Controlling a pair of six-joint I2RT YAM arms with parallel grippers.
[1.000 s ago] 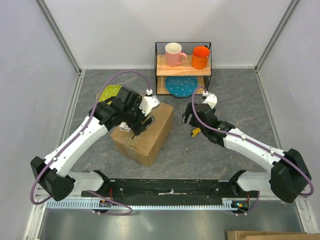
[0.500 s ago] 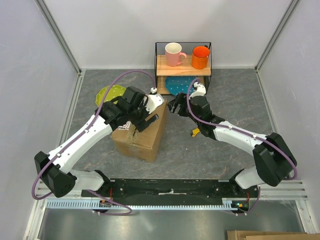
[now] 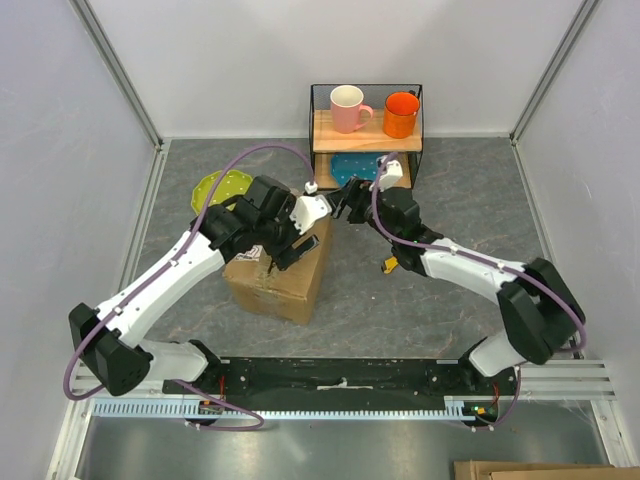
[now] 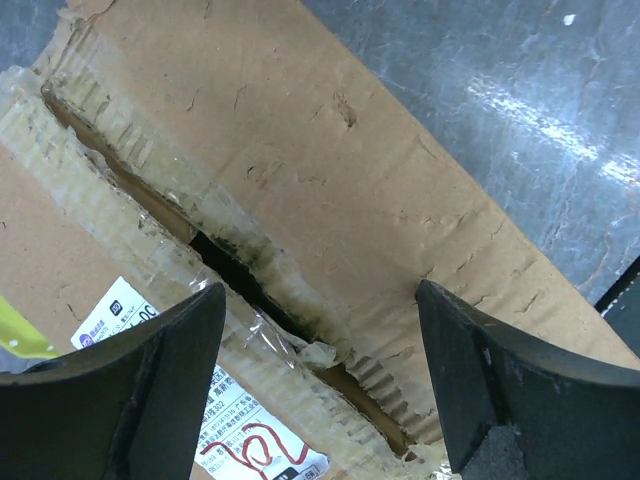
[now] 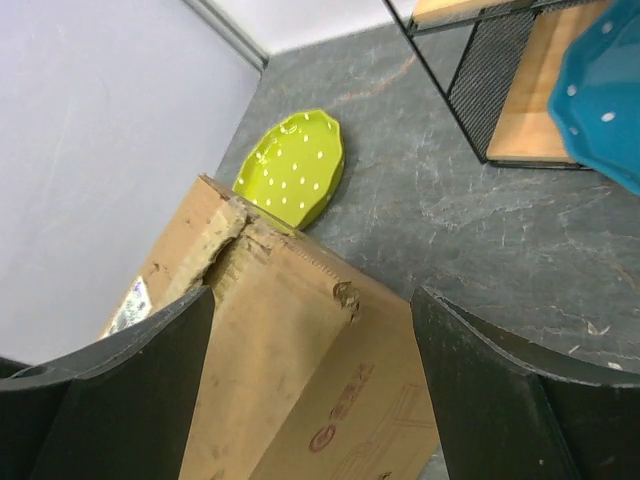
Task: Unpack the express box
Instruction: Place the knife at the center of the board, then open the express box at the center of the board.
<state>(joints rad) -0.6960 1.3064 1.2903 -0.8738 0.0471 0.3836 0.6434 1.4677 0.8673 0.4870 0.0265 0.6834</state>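
Note:
The express box [image 3: 283,270] is a brown cardboard carton on the grey table, left of centre. Its top seam is torn and partly split, with clear tape and a white label printed in red [image 4: 240,440]. My left gripper [image 3: 289,243] is open just above the box top, its jaws astride the split seam [image 4: 300,330]. My right gripper [image 3: 343,203] is open beside the box's far right top corner, apart from it. The box fills the lower left of the right wrist view [image 5: 300,370].
A wire shelf [image 3: 366,135] at the back holds a pink mug [image 3: 349,108] and an orange mug [image 3: 400,114], with a teal plate [image 3: 352,168] below. A green plate [image 3: 221,187] lies behind the box. A small yellow and black object [image 3: 391,264] lies under my right arm.
The box has turned so that its right side looks narrower. My right gripper has moved left and back to the box's far corner. My left gripper has shifted right over the box top.

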